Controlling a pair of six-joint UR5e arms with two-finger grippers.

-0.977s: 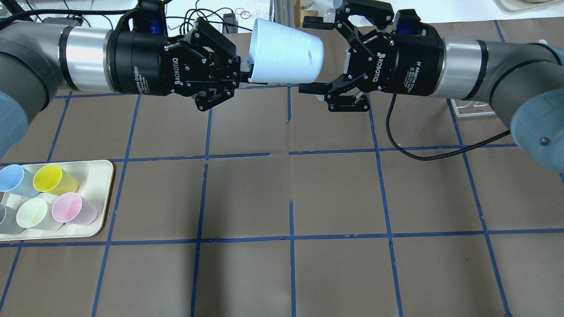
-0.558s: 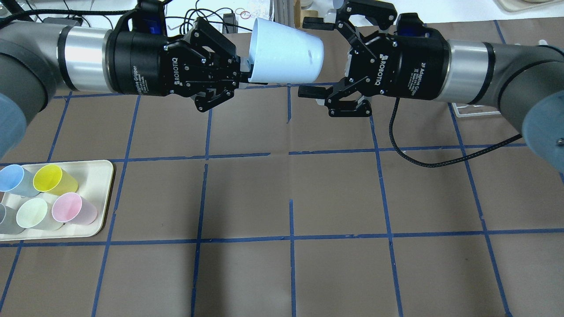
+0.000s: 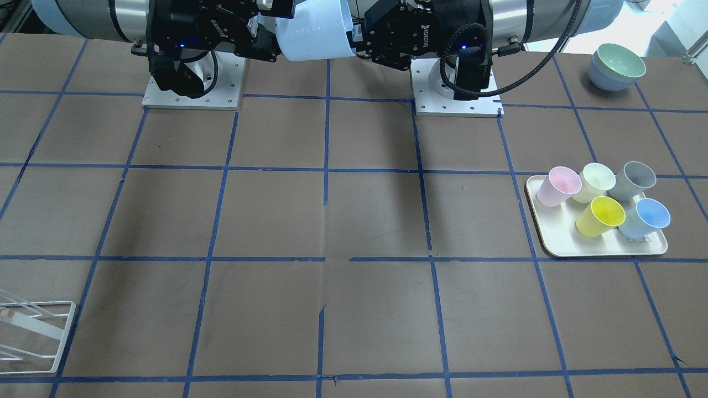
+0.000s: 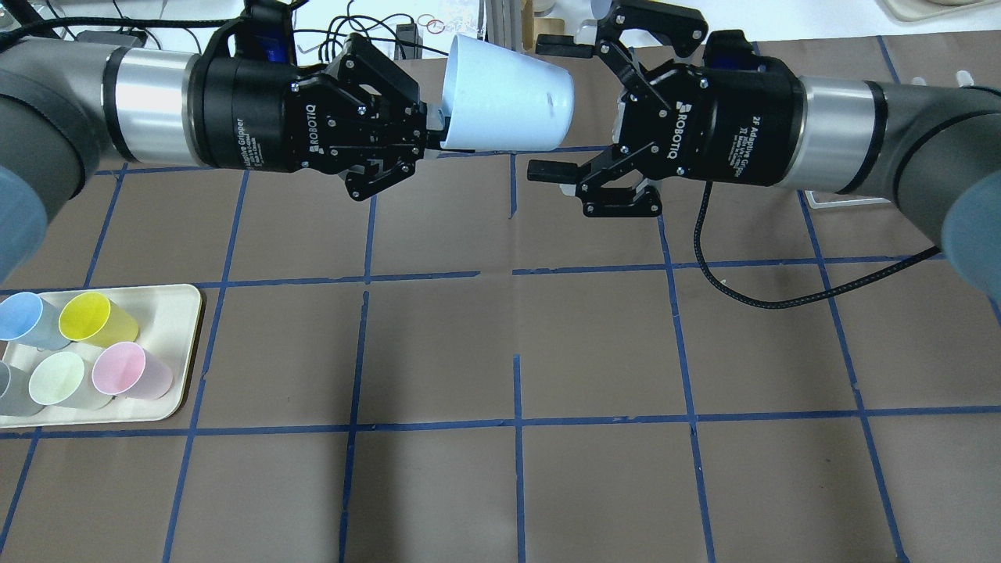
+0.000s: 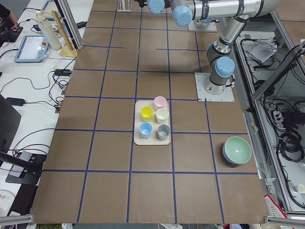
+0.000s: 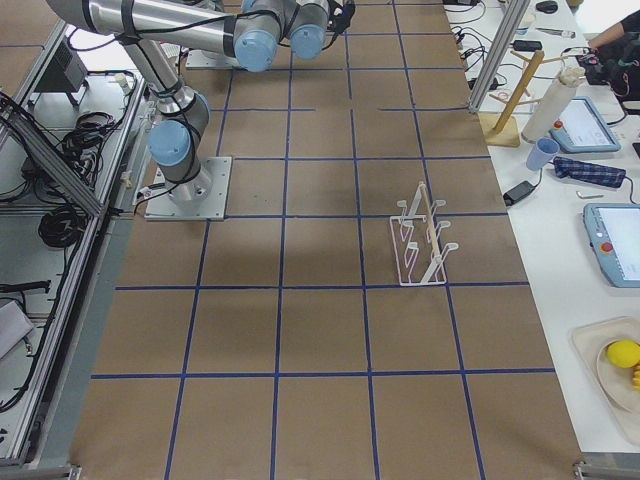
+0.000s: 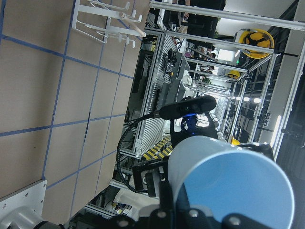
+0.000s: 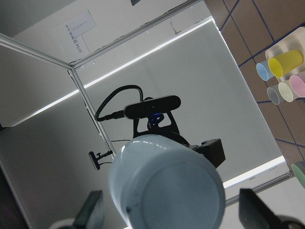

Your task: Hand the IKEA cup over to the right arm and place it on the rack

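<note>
The pale blue IKEA cup (image 4: 504,98) lies on its side in the air over the far middle of the table. My left gripper (image 4: 435,130) is shut on its rim. The cup's base points at my right gripper (image 4: 539,105), which is open. Its fingers straddle the base end without touching, as the right wrist view (image 8: 167,186) shows. In the front view the cup (image 3: 315,33) sits between both grippers. The white wire rack (image 6: 420,240) stands on the table's right side and also shows in the front view (image 3: 33,331).
A cream tray (image 4: 176,328) at the near left holds several cups, among them a second pale blue one (image 4: 23,317), a yellow one and a pink one. Stacked bowls (image 3: 617,66) sit beyond the tray. A black cable (image 4: 751,289) hangs under the right arm.
The right gripper has tilted and shifted slightly, its lower finger a little lower in view, still open around the cup's base. The left gripper and the cup have not moved.
</note>
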